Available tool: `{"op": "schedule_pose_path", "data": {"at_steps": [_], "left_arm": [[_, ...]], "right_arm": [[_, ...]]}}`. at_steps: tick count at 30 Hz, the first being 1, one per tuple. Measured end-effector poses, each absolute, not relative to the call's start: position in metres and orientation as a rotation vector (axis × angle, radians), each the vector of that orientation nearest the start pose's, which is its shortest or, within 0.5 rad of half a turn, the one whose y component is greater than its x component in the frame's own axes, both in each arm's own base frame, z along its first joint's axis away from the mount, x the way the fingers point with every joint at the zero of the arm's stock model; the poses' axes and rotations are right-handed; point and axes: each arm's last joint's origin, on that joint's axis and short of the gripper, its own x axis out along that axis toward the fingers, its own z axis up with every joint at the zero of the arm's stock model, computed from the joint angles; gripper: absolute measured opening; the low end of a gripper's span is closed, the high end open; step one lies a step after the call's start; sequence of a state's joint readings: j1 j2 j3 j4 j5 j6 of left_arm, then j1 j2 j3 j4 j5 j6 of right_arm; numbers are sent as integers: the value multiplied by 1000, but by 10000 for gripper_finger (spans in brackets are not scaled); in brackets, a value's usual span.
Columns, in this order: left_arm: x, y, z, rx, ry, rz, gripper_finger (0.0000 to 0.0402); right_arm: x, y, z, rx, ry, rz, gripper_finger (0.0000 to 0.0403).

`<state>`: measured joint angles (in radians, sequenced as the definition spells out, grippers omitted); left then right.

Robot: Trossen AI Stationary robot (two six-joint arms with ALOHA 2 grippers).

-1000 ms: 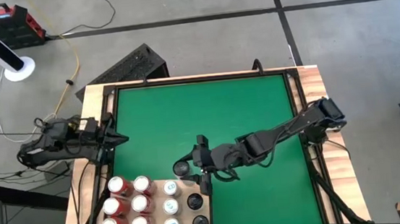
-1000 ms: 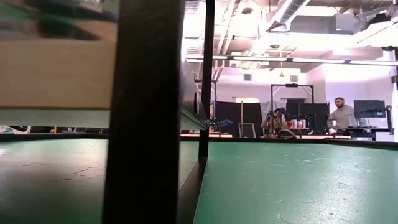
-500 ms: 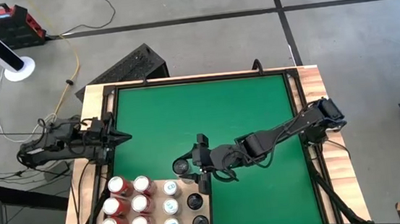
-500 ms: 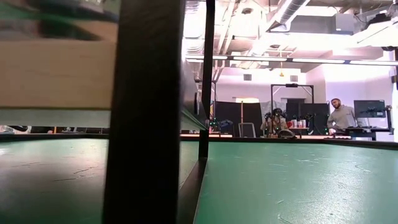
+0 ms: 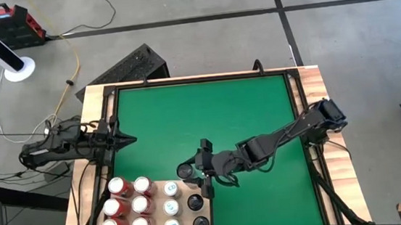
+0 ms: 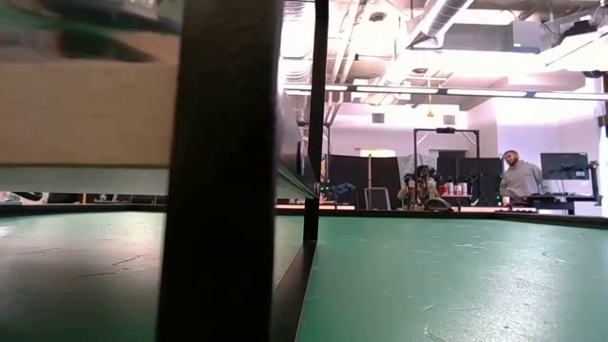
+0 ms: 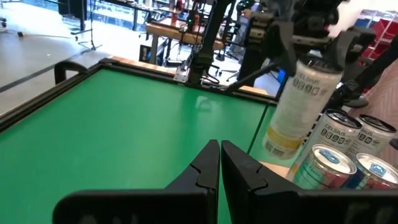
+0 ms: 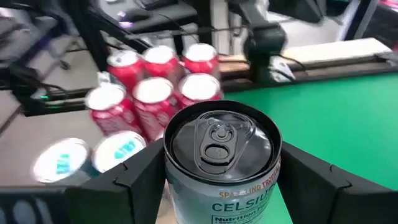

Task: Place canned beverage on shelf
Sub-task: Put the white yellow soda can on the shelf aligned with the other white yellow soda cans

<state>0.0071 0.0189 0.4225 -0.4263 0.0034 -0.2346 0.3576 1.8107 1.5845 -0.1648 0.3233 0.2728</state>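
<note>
My right gripper (image 5: 191,171) reaches in from the table's right and holds a silver can with a dark top (image 5: 186,171), at the far edge of the pale wooden shelf (image 5: 184,194). The can also shows in the right wrist view (image 8: 221,155) and, tilted, in the left wrist view (image 7: 300,99). The shelf lies on the green mat (image 5: 208,112) at the near left. It carries several red cans (image 5: 128,205), white-topped cans (image 5: 171,207) and two dark-topped cans (image 5: 197,211). My left gripper (image 5: 129,140) is shut and empty at the mat's left edge. My right gripper pinches the can's upper wall (image 8: 180,186) between its two fingers (image 8: 134,180), one on each side just below the rim. The fingers come from the table's right, slanting down. The can leans in the hold; whether its foot (image 7: 277,146) touches the shelf, I cannot tell.
A raised dark frame and wooden strips (image 5: 315,88) border the mat. A dark post (image 6: 223,171) blocks much of the low view. People stand in the room far beyond the table (image 6: 521,176). The mat's far half is bare green.
My right gripper has lowered the can a little. My left gripper has crept a little toward the table's right and has stayed shut.
</note>
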Motion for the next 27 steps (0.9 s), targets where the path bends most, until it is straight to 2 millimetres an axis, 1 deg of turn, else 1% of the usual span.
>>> {"op": "schedule_pose_path", "data": {"at_steps": [3,6,9,16,21,24,27], "left_arm": [[54,0,258,-233,23,6,0],[54,0,258,-233,23,6,0],[54,0,258,-235,23,6,0],[54,0,258,-249,24,6,0],[54,0,258,-250,24,6,0],[54,0,258,-251,24,6,0],[54,0,258,-251,24,6,0]], "right_arm": [[397,143,313,135,373,-62,286],[397,146,303,155,324,-59,286],[397,145,298,179,277,-60,286],[393,148,287,189,302,-65,286],[389,149,268,211,291,-76,286],[388,148,262,245,252,-72,286],[387,148,258,231,269,-74,286]]}}
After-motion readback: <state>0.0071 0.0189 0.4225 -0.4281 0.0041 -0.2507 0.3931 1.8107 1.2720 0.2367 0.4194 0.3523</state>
